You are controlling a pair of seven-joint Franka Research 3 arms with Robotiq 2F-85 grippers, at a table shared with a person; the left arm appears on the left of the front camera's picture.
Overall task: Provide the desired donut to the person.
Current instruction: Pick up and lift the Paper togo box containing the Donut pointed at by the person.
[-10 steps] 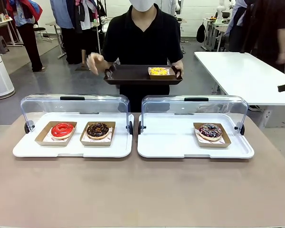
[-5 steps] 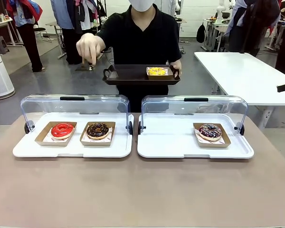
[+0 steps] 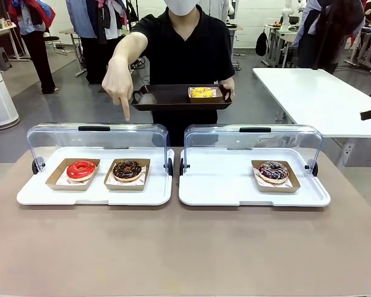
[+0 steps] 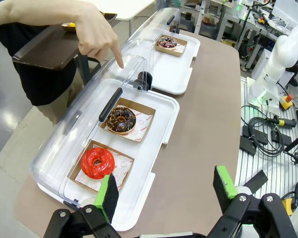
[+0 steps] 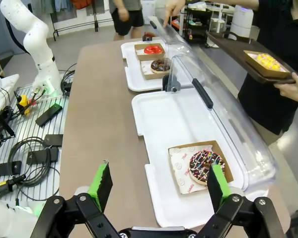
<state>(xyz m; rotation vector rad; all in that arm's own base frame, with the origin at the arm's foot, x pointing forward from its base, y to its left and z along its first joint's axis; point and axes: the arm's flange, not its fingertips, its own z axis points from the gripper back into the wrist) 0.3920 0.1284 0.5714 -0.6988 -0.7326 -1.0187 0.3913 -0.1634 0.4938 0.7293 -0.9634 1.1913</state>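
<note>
The left gripper [image 4: 165,191] is spread wide with nothing between its green pads, hanging above the brown table [image 3: 185,247]. The right gripper [image 5: 158,187] is likewise parted and empty.

On the table 2 white plastic display trays lie side by side, each with a clear domed lid hinged up along its far edge and a black bar handle. The left tray [image 3: 93,198] holds 2 shallow brown cardboard boats lined with white paper. The paper carries red print that is too small to read. In the outer boat lies a glossy red-glazed ring donut [image 3: 81,168]. In the inner boat lies a chocolate donut [image 3: 127,169] with a lumpy dark topping. The right tray [image 3: 235,198] holds 1 boat near its outer end, with a chocolate donut with pale sprinkles [image 3: 273,170].

Beyond the raised lid of the left tray [image 3: 99,136] stands the person [image 3: 185,49]. The pointing hand [image 3: 117,83] has its index finger aimed straight down, above the lid and in line with the chocolate donut. The other hand [image 3: 230,86] holds a dark brown serving tray [image 3: 167,98] with 1 cardboard boat on it, which holds a yellow-topped donut [image 3: 202,92].
</note>
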